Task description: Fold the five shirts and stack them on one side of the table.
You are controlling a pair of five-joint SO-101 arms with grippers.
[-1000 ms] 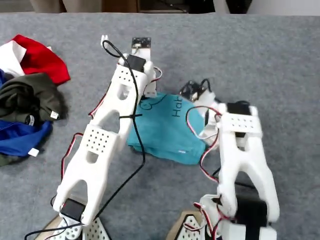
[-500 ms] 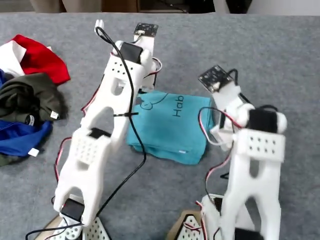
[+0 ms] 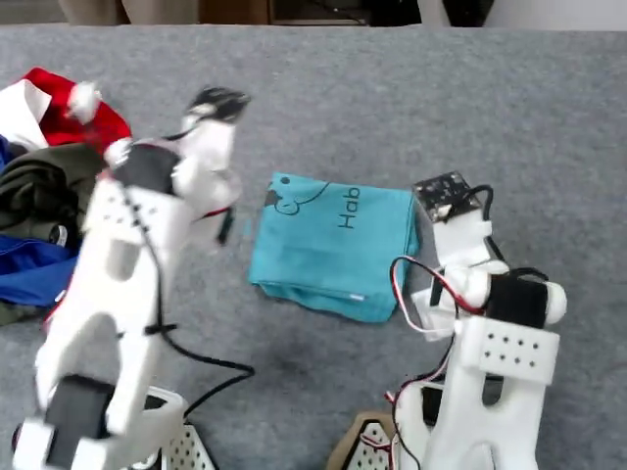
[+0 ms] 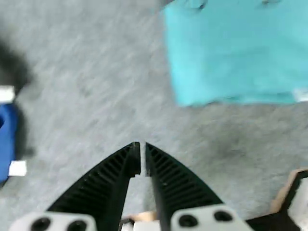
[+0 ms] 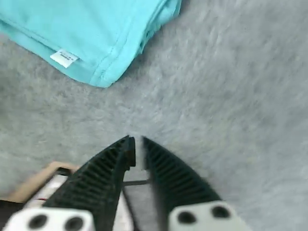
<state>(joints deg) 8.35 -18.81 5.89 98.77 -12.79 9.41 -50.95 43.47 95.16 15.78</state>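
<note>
Your left arm has swung off the teal shirt (image 3: pixel 333 250) toward frame left, and the right arm has drawn back. The fuzzy grey table (image 3: pixel 509 108) lies open at right. A crumpled shirt pile (image 3: pixel 49 196) sits upper left. The teal shirt is a flat folded rectangle at centre. The left gripper (image 4: pixel 141 149) and right gripper (image 5: pixel 137 144) are both nearly closed and empty, just off its edges.

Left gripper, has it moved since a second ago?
Yes. The left gripper swung off the teal shirt, toward the shirt pile.
</note>
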